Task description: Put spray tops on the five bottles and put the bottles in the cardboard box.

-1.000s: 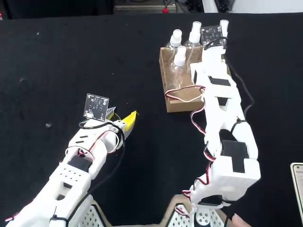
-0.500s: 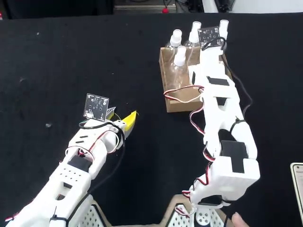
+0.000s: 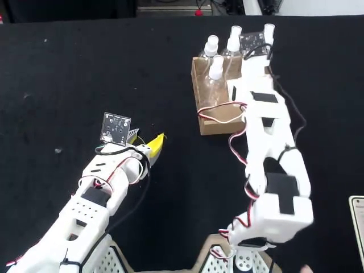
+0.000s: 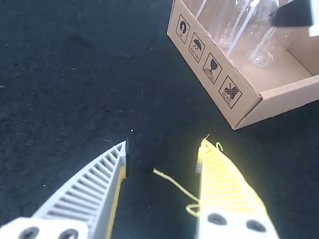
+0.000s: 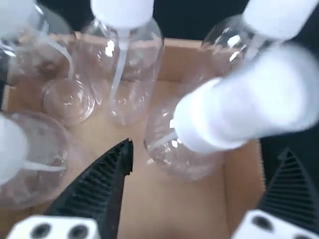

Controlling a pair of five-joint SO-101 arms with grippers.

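Pose: right fingers (image 5: 99,184) splayed far out over cardboard box (image 3: 219,126), left fingers (image 4: 224,184) splayed low above table (image 4: 75,74).

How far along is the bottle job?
Looks nearly done: five bottles with spray tops stand in the cardboard box. In hand: nothing; the right gripper is open around the nearest bottle, the left gripper open over the table. Left: probably withdrawing that right gripper.
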